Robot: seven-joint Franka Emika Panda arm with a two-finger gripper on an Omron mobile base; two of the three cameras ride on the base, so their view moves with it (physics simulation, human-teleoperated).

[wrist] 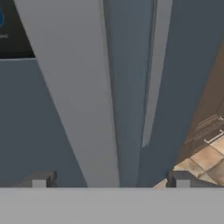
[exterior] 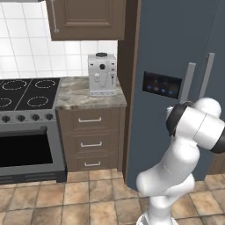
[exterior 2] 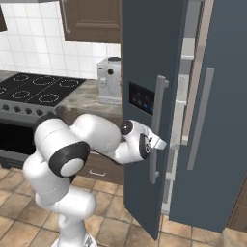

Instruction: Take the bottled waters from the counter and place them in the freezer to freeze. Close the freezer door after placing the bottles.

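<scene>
The freezer (exterior 2: pixel 217 120), a tall slate-blue double-door appliance, takes up the right side of the scene. Its left freezer door (exterior 2: pixel 142 62) stands partly ajar, and pale grey door bins show through the gap along its far edge. A black dispenser display (exterior: pixel 161 84) sits on the outside of that door, and a long silver handle (exterior 2: pixel 157 128) runs down it. The second door to the right carries its own silver handle (exterior 2: pixel 199 118).

Left of the freezer, the counter (exterior: pixel 77 94) is a mottled stone slab over dark brown drawers. A white coffee machine (exterior: pixel 102 74) stands on it near the tiled wall. Further left lies the black stovetop (exterior: pixel 28 92) above an oven. A brown wall cabinet (exterior: pixel 85 19) hangs above the counter.

The white arm reaches rightward to the ajar door, with the gripper (exterior 2: pixel 159 143) right at the door's handle. In the hand view the gripper's fingertips (wrist: pixel 40 179) stand wide apart on either side of the handle, not clamped on it.

The bottled waters cannot be made out on the counter or anywhere else.
</scene>
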